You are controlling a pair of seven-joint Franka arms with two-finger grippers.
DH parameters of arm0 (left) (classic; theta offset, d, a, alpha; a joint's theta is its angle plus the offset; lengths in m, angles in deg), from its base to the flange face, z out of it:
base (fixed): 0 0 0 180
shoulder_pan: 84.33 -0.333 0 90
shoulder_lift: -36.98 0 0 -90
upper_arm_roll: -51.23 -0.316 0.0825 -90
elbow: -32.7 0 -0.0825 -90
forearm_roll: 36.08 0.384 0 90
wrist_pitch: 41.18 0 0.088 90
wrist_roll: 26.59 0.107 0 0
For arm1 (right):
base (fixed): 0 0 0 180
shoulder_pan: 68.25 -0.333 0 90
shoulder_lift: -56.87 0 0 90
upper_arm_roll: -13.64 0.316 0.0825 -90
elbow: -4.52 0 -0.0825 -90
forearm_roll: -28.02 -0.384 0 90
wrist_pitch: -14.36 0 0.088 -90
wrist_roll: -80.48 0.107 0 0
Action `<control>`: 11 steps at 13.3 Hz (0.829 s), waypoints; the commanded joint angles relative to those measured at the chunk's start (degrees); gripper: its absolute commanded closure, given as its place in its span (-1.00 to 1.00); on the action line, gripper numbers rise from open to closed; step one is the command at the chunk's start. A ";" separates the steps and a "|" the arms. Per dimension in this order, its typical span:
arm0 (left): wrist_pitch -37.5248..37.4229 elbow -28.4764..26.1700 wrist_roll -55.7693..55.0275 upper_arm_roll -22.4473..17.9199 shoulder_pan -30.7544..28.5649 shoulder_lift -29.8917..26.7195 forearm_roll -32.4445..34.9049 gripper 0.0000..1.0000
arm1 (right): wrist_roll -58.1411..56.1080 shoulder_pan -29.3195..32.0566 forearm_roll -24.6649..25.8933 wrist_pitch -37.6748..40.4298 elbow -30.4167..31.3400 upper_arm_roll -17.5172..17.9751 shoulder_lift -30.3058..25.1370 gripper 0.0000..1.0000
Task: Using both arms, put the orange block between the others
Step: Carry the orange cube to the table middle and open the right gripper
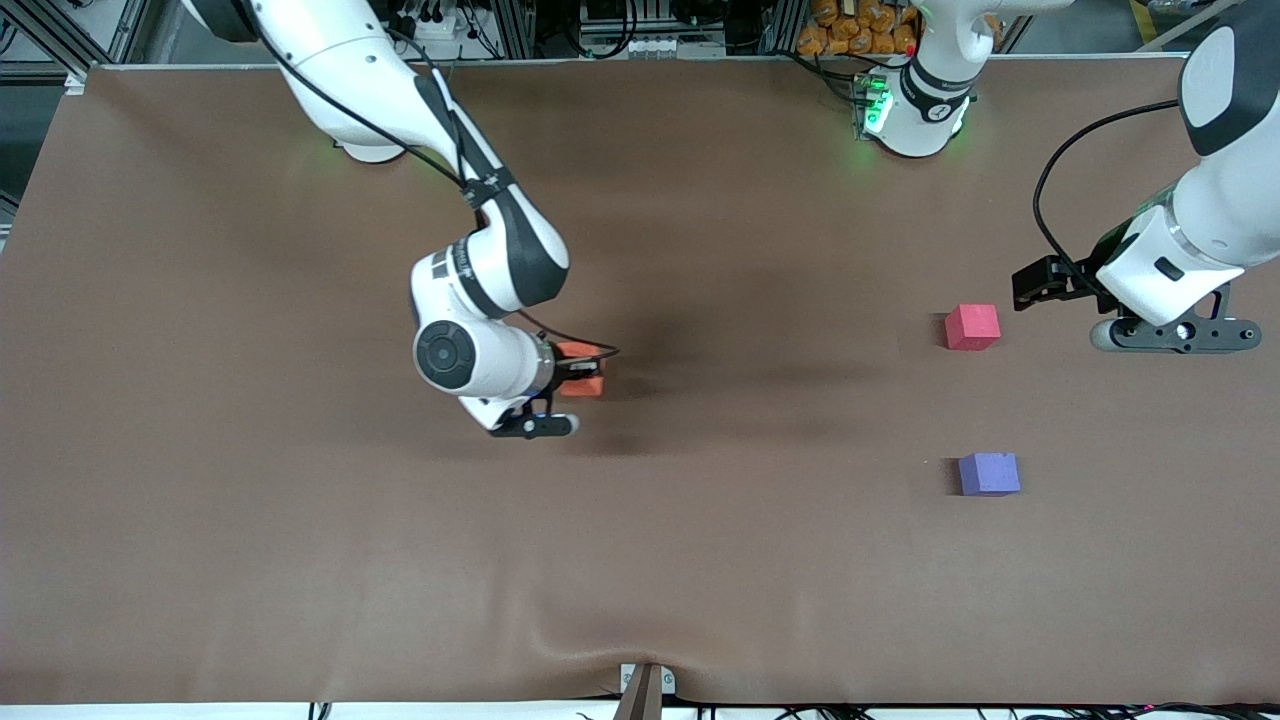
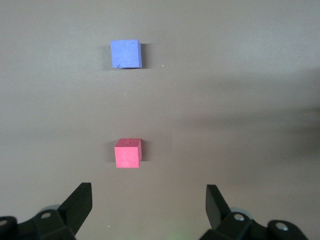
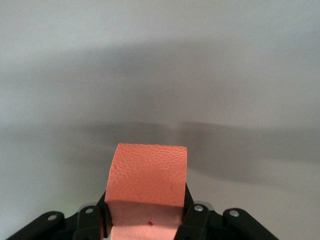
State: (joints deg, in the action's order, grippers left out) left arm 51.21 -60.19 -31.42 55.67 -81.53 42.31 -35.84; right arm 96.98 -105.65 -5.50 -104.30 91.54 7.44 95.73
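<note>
Brown matte table cover point(image 1: 300, 560), a bit rippled at the edge nearest the front camera; cabling and rack frames along the edge where the bases stand.

Orange block point(image 1: 581, 372) sits right in the right gripper point(image 1: 578, 378), pinched between the two black fingers point(image 3: 192, 220). Gripper is clamped on it, over the middle of the table, tilted sideways so the block pokes out toward the left arm's end. Can't tell from the front view whether the block is off the cover or resting on it. Right wrist view: block point(image 3: 148, 190) fills the gap between the fingers, top face pebbled like foam, edges square, one small nick on the lower face.

Left gripper point(image 1: 1040, 284) is spread wide and holds nothing. It hangs over the table at the left arm's end, just beside the red block point(image 1: 972, 327). Left wrist view: both finger tips point(image 2: 80, 200) are apart with bare cover between them, the red block point(image 2: 128, 153) just ahead of them, the purple block point(image 2: 126, 54) past it on the same line.

Red and purple point(image 1: 989, 474) blocks: same cube shape and size as the orange one, matte, foam-like. They're well apart, purple nearer the front camera, red farther. Bare cover between them. Orange block is well away from both, toward the right arm's end.
</note>
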 commanded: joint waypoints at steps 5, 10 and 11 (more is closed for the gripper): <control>0.25 -0.44 -2.80 0.92 1.93 3.45 0.99 -1.00 | -0.06 -7.60 -4.81 -8.60 0.08 -0.74 3.42 -0.76; 3.85 -0.80 -12.21 0.92 6.94 7.85 0.91 -1.00 | -0.32 -4.54 -4.20 -7.72 -0.10 -1.00 0.61 -1.00; 4.29 -0.89 -14.05 1.01 7.39 8.46 0.47 -1.00 | -0.32 -3.05 -4.11 -5.89 -0.01 -1.00 -0.70 -1.00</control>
State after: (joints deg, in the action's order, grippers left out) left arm 54.53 -61.17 -42.49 56.60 -74.70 50.13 -35.84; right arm 97.09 -111.72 -8.94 -112.89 90.79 5.95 98.30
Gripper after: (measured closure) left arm 0.000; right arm 0.000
